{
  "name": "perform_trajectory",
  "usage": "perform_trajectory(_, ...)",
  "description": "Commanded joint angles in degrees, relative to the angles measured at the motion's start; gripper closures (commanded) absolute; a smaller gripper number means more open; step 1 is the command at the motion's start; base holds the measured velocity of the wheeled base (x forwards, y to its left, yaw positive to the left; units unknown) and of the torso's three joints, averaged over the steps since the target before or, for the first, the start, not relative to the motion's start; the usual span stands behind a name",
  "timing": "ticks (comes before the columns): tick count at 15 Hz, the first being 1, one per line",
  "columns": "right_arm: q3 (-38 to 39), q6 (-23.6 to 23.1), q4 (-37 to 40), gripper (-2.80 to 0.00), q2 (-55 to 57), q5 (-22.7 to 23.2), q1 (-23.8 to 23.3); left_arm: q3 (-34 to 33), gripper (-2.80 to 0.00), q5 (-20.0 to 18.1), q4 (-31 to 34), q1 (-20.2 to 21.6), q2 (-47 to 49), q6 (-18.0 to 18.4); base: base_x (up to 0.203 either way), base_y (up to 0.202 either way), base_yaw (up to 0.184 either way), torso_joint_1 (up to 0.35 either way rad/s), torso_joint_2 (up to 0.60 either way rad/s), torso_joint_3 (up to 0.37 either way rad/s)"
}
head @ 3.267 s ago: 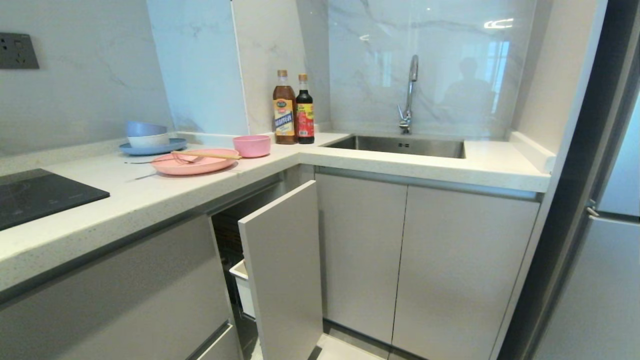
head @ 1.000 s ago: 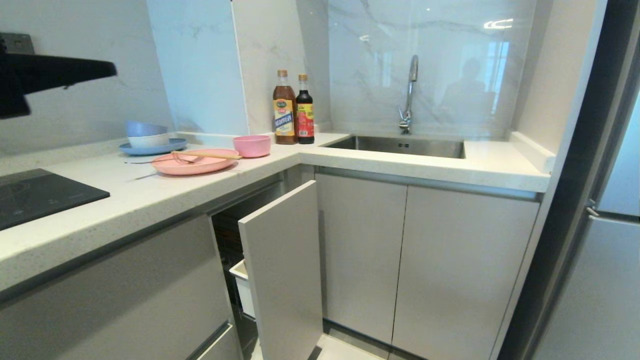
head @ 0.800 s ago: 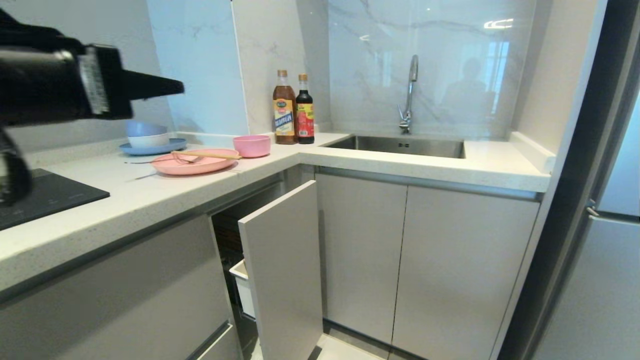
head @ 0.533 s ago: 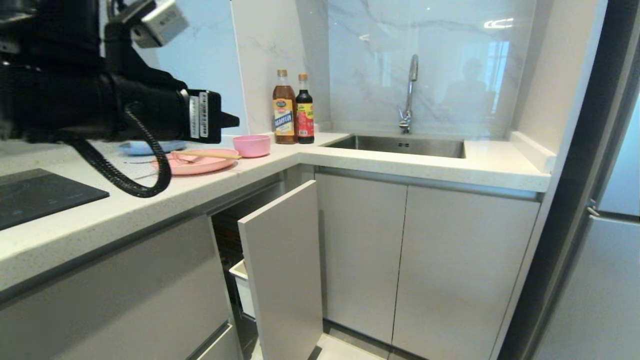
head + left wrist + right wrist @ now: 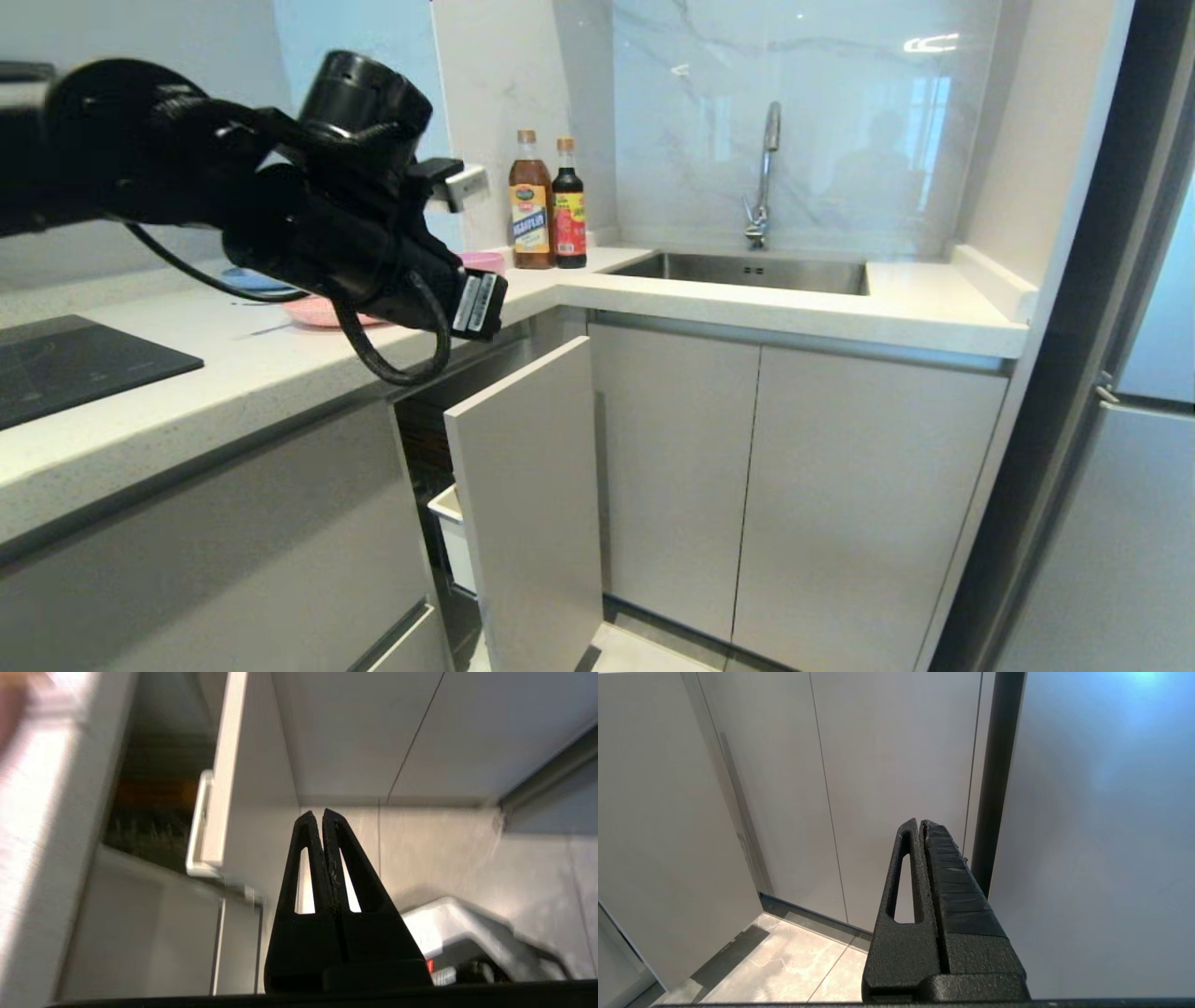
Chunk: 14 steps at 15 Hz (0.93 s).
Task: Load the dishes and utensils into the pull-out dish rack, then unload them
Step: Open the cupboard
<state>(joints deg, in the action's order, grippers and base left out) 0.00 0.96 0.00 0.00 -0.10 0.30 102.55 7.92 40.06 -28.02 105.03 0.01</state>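
Note:
The pull-out dish rack stands partly out below the counter, with its pale front panel and white tray showing. My left arm reaches over the counter's front edge, just above the rack. It covers most of the pink plate and pink bowl. The chopsticks and fork are hidden behind it. In the left wrist view my left gripper is shut and empty, pointing at the floor to the right of the panel and tray rim. My right gripper is shut and parked facing the cabinet doors.
A blue plate lies behind the arm. Two sauce bottles stand in the corner, beside the sink and its tap. A black cooktop sits at the left. A fridge bounds the right.
My left arm has come in from the upper left and swung across the counter towards its front edge above the rack, now covering the dishes. Nothing else has moved.

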Motion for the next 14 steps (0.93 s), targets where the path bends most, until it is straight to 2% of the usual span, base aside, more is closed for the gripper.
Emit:
perform_trajectory(1, 0.09, 0.00, 0.00, 0.00, 0.00, 0.01, 0.05, 0.83, 0.00, 0.31, 1.60, 0.75, 4.28, -1.41, 0.000, 0.000, 0.000, 0.000, 0.00, 0.000)
perform_trajectory(2, 0.09, 0.00, 0.00, 0.00, 0.00, 0.01, -0.54, 1.31, -2.80, -0.04, 1.61, 1.22, 5.19, -1.96, 0.000, 0.000, 0.000, 0.000, 0.00, 0.000)
perform_trajectory(14, 0.09, 0.00, 0.00, 0.00, 0.00, 0.01, 0.00, 4.44, -2.80, -0.45, 1.24, 5.50, 14.08, -1.95, 0.000, 0.000, 0.000, 0.000, 0.00, 0.000)
